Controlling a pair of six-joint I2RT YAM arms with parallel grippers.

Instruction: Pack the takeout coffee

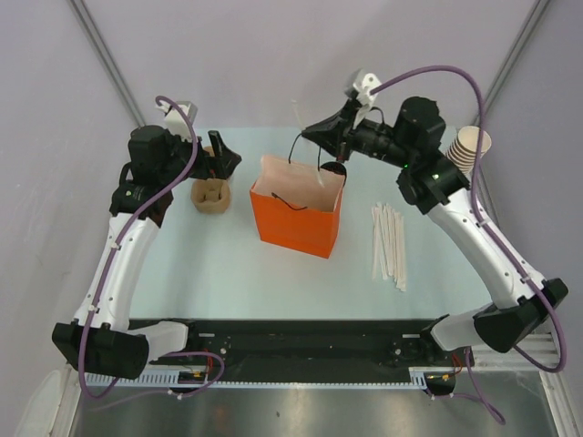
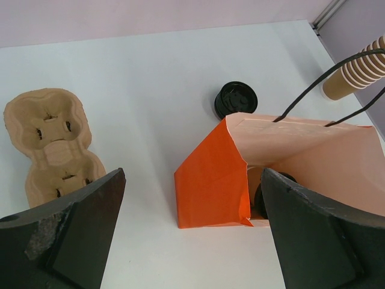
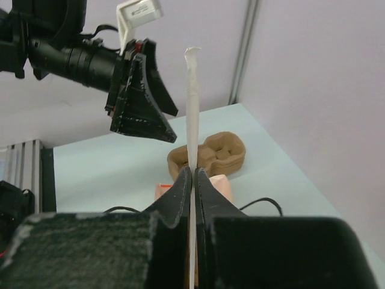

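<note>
Pale table (image 1: 209, 264): takeout coffee (image 2: 260, 200) inside bag (image 1: 296, 214), below right tool (image 3: 192, 173) clenching a straw (image 3: 192, 102); left tool (image 2: 194, 173) released.

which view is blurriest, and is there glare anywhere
right wrist view: the right fingers and lower straw look soft, the cup tray sharper; left wrist view: the left fingers are dark and soft, the orange bag crisp; top view: even light, faint shadows, no glare
</note>
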